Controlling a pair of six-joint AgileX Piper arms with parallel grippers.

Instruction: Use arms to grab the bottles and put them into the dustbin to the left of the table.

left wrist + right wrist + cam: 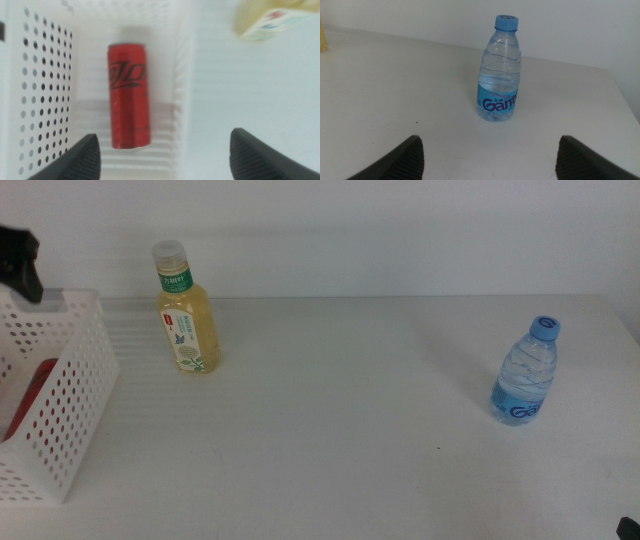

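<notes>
A yellow tea bottle (186, 310) with a white cap stands upright at the back left of the table (330, 430). A small clear blue-capped water bottle (525, 375) stands upright at the right. The white perforated dustbin (60, 400) sits at the left edge, and a red can (129, 95) lies flat inside it. My left gripper (165, 137) is open and empty above the dustbin's right wall, and in the middle view it (20, 262) shows dark at the top left. My right gripper (490, 140) is open and empty, facing the water bottle (500, 75) from some distance.
The tea bottle stands just right of the dustbin's back corner, and its edge shows in the left wrist view (275, 20). A white wall runs behind the table. A dark bit of the right arm (630, 526) shows at the bottom right corner.
</notes>
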